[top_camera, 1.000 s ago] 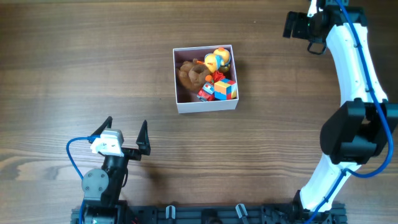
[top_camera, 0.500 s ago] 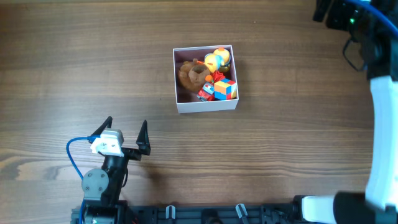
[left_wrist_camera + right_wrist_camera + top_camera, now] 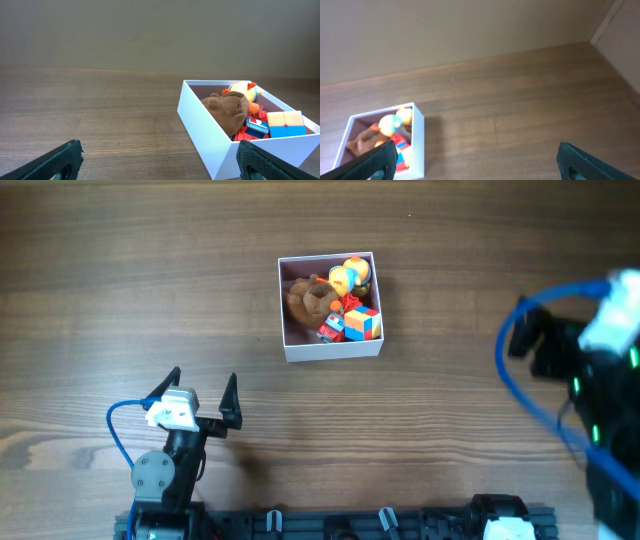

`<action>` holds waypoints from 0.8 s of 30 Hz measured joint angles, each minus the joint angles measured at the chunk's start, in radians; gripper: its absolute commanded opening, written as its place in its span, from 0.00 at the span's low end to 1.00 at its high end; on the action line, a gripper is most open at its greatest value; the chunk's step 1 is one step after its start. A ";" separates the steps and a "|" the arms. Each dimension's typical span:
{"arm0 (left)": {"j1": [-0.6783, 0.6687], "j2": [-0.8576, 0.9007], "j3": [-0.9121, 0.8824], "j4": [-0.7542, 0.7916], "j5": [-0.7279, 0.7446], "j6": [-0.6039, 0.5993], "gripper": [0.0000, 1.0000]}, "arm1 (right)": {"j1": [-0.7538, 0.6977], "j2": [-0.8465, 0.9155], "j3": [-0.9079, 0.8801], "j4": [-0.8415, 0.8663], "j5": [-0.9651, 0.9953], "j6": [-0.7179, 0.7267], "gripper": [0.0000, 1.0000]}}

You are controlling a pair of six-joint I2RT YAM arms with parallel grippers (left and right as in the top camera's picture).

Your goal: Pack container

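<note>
The container [image 3: 331,350] is a square white box with a pink inside, at the table's middle. It holds a brown plush toy [image 3: 310,302], a yellow-orange duck [image 3: 350,275], a coloured cube [image 3: 364,323] and a red-blue toy [image 3: 332,330]. It also shows in the left wrist view [image 3: 205,142] and the right wrist view [image 3: 417,135]. My left gripper [image 3: 203,398] is open and empty, near the front edge, left of and below the container. My right arm [image 3: 585,360] is a blur at the right edge, raised off the table; its fingers [image 3: 477,165] are spread wide and empty.
The wooden table [image 3: 120,280] spreads round the container. A blue cable [image 3: 118,442] loops by the left arm's base. A wall corner [image 3: 605,25] shows at the table's far right in the right wrist view.
My right arm has swung from the far right corner down toward the near right side and is blurred with motion. The left arm and the container have not moved.
</note>
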 measured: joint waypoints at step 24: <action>0.000 0.000 0.000 0.000 0.000 0.000 1.00 | 0.000 -0.589 -0.772 0.617 -0.128 0.219 1.00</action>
